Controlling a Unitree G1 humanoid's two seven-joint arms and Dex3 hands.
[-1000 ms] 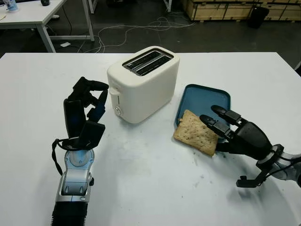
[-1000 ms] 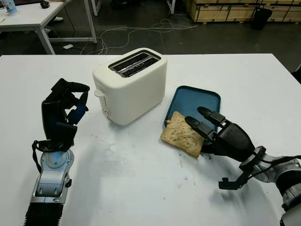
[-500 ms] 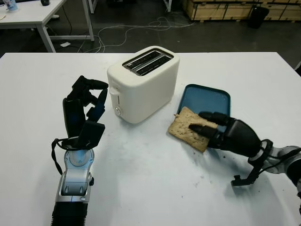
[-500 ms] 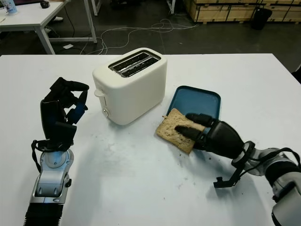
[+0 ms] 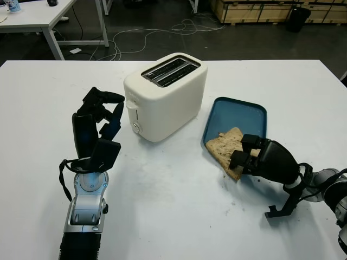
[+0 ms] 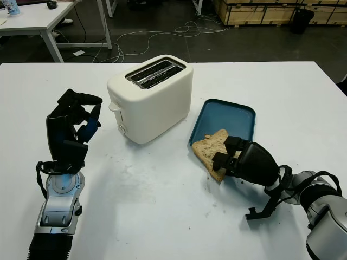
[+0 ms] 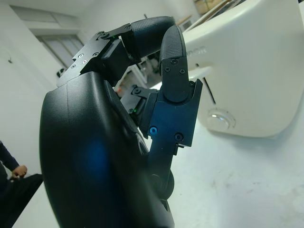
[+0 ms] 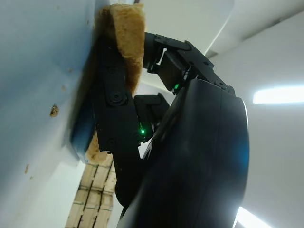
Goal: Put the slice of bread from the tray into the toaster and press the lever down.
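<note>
Right hand [image 5: 255, 157] clamped on bread slice [image 5: 226, 146] at tray [image 5: 238, 111] 6 o'clock edge. Left hand [image 5: 97, 122] curled, empty, 9 o'clock of toaster [image 5: 165, 95].

Stereo head pair looks down, sharing table [image 5: 162, 216], toaster [image 5: 165, 97]; wrist cameras hug hands.

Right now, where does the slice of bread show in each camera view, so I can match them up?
Left eye view: the slice of bread lies at the blue tray's near edge, gripped by the right hand.
Right eye view: same spot, right of the toaster.
Left wrist view: the toaster beside the curled left hand.
Right wrist view: the bread's crust edge sits pinched between the fingers.
Shared landmark: the blue tray.
</note>
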